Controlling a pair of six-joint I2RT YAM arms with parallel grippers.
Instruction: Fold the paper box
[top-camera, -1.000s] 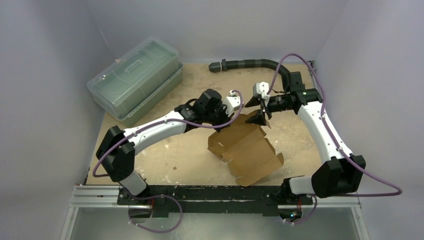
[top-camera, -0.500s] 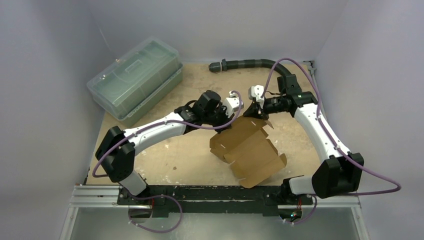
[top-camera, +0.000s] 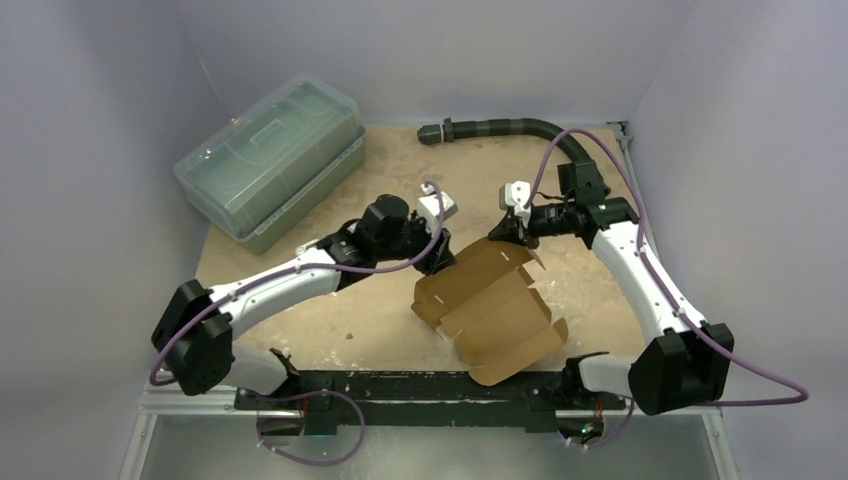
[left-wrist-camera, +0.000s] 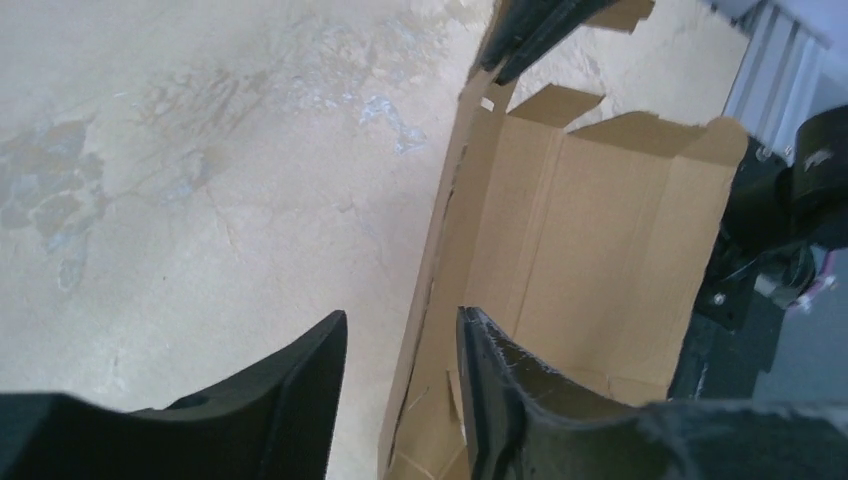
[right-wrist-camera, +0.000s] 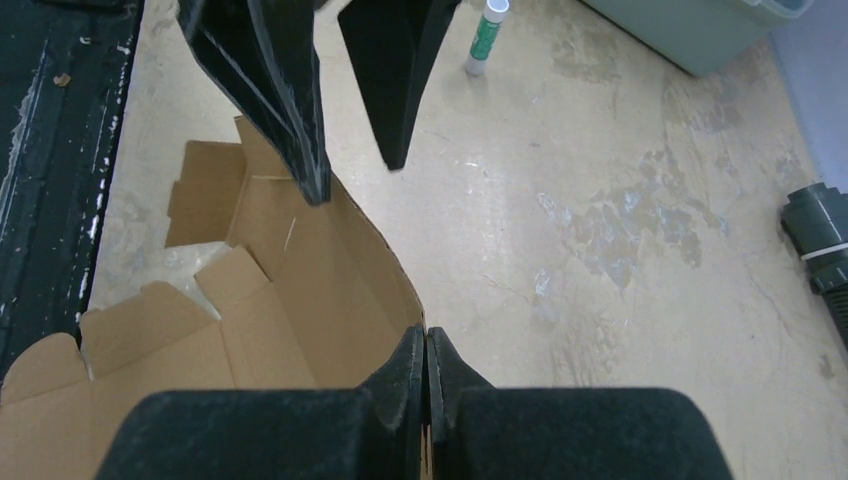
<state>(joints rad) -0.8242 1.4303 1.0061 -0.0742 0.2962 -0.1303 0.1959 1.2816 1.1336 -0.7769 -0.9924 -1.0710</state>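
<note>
The paper box (top-camera: 495, 305) is a brown die-cut cardboard piece, part-folded, standing on the table between my two arms. My right gripper (top-camera: 500, 232) is at its far top edge. In the right wrist view that gripper (right-wrist-camera: 426, 335) is shut on the thin curved edge of the box (right-wrist-camera: 300, 280). My left gripper (top-camera: 441, 258) is at the box's left side. In the left wrist view it (left-wrist-camera: 402, 318) is open, and the box's upright edge (left-wrist-camera: 445, 250) passes between the fingers without being pinched. The box's inner panels (left-wrist-camera: 600, 230) face the left camera.
A large clear greenish lidded bin (top-camera: 270, 160) stands at the back left. A black corrugated hose (top-camera: 500, 127) lies along the back edge. A small white and green tube (right-wrist-camera: 487, 35) stands on the table beyond the left gripper. A black rail (top-camera: 400, 385) runs along the near edge.
My right gripper has closed on the box's far edge. My left gripper has opened, let go of the box and drawn back to the left. The box has shifted slightly.
</note>
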